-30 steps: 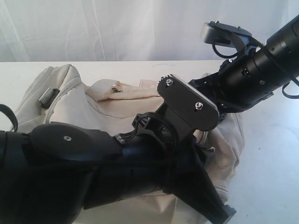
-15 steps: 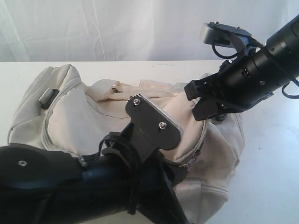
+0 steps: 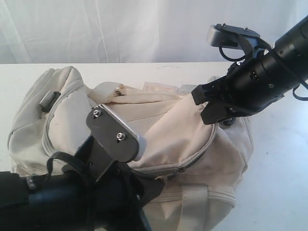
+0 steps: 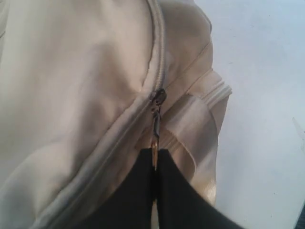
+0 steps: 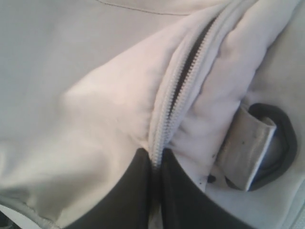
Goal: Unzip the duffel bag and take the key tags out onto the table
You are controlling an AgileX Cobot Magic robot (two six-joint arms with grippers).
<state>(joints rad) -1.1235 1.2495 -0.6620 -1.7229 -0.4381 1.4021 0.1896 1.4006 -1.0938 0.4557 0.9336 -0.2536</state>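
We see the left claw [image 4: 154, 155] pinched tight, its two black fingers pressed together on the metal zipper pull [image 4: 156, 118], which hangs from the slider just beside a webbing strap [image 4: 190, 128]. The right claw [image 5: 155, 161] is likewise closed to a sliver. It grips the pale zipper track [image 5: 177, 93] at the bag's end, near a black D-ring [image 5: 282, 138], and the teeth above the grip stand slightly parted.

The duffel bag [image 3: 185, 130] lies across the middle of the exterior view on the white tabletop [image 3: 281, 173], its right end lifted under the right claw.

Against the earlier frames, the left arm [image 3: 57, 202] has drawn back toward the lower left corner. Its silver bracket [image 3: 113, 132] sat right of centre a second ago and is now left of centre, so far more of the bag's front panel is uncovered. The right arm has barely shifted.
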